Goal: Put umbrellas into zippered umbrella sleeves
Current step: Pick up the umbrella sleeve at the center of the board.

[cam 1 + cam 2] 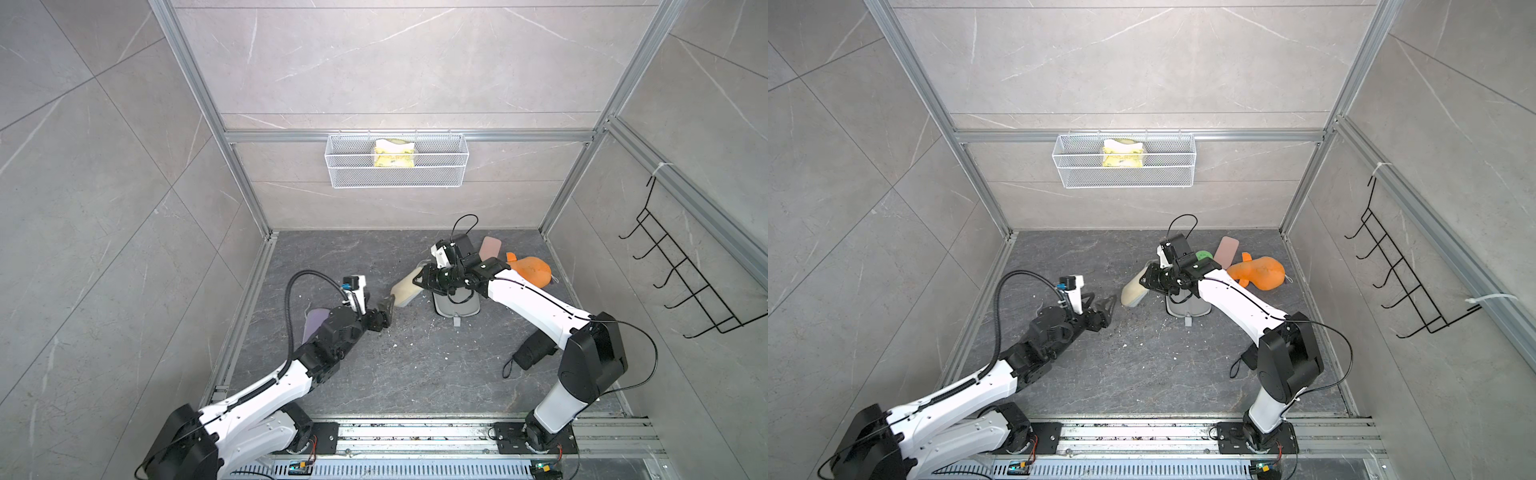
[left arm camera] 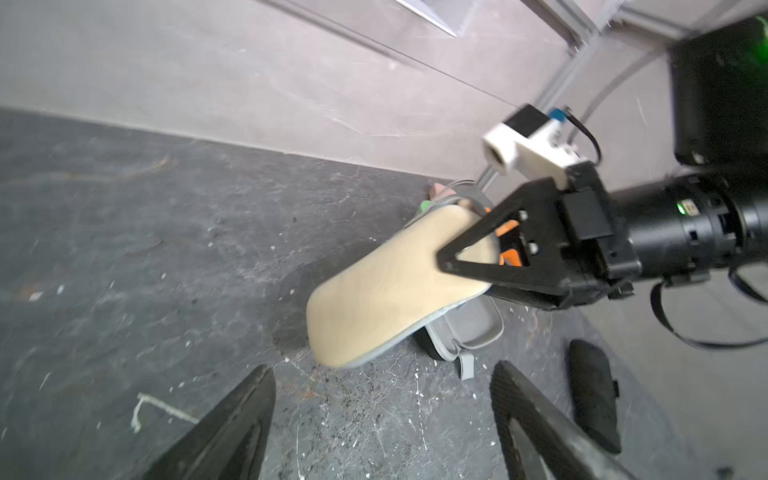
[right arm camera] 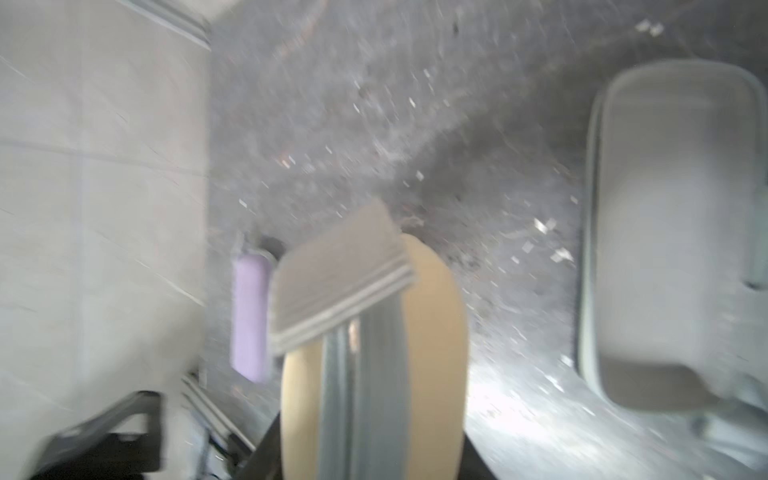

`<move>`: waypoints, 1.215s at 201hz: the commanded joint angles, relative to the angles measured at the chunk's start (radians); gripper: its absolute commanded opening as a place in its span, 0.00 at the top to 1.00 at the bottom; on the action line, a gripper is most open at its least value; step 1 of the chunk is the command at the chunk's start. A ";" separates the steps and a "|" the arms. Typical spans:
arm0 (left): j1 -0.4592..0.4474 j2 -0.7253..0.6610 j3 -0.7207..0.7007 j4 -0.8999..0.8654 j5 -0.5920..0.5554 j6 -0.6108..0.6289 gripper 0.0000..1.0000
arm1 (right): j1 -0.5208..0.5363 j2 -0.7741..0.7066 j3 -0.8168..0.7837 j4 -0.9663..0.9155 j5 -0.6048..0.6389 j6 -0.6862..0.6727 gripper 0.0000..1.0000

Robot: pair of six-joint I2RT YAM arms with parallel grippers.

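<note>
My right gripper is shut on one end of the cream sleeve. The sleeve is closed and hangs tilted above the floor, its grey zipper band running between the jaws. My left gripper stands open just short of the sleeve's lower end, holding nothing. A second sleeve lies open on the floor under the right arm, grey lining up. A lilac oblong thing lies by the left wall. A black one lies front right. No umbrella shows for certain.
An orange plush toy, a flat pink case and a small green thing lie at the back right. A white wire basket hangs on the back wall, a black hook rack on the right wall.
</note>
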 commanded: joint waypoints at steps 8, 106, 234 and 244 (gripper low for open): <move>0.029 -0.030 -0.050 0.001 0.021 -0.341 0.01 | 0.003 -0.073 -0.084 0.426 -0.070 0.330 0.66; 0.028 0.352 -0.087 0.768 -0.044 -0.741 0.00 | 0.084 -0.161 -0.327 0.847 -0.019 0.781 0.66; 0.004 0.485 0.011 0.934 -0.149 -0.686 0.15 | 0.153 -0.165 -0.445 0.933 -0.055 0.959 0.66; 0.004 0.504 0.024 0.938 -0.161 -0.715 0.18 | 0.160 -0.163 -0.448 0.933 -0.055 0.957 0.66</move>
